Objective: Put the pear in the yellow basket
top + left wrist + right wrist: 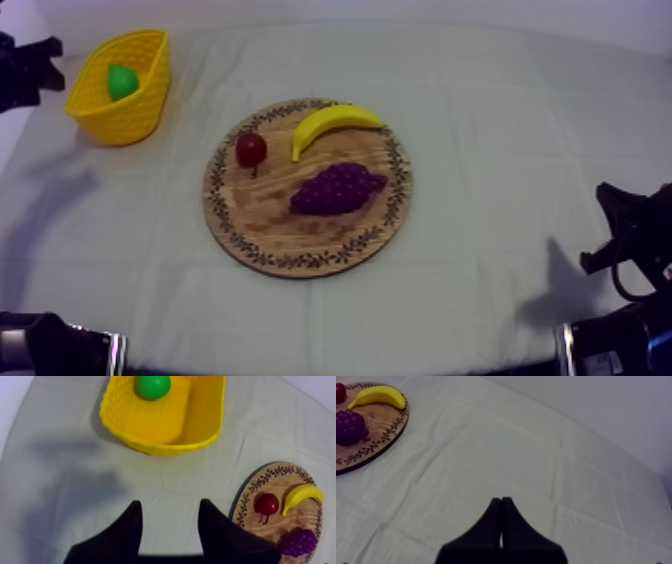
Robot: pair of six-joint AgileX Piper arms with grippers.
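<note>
Sitting in the yellow basket [207, 416] just ahead of the left claw [170, 507], the pear [153, 386] lies alone; that claw's fingers are spread, empty. The board [248, 497] beside it carries a banana [301, 496], grapes [298, 542] and a small red fruit [267, 504]. The right claw [501, 499] is clenched on nothing.

Board [250, 228] at the middle of the table [500, 150], basket [100, 112] far back at left, well apart from it, pear [122, 82] in the basket, on the board banana [333, 122] at the back, small red fruit [250, 149] at left, grapes [338, 189] before the banana
</note>
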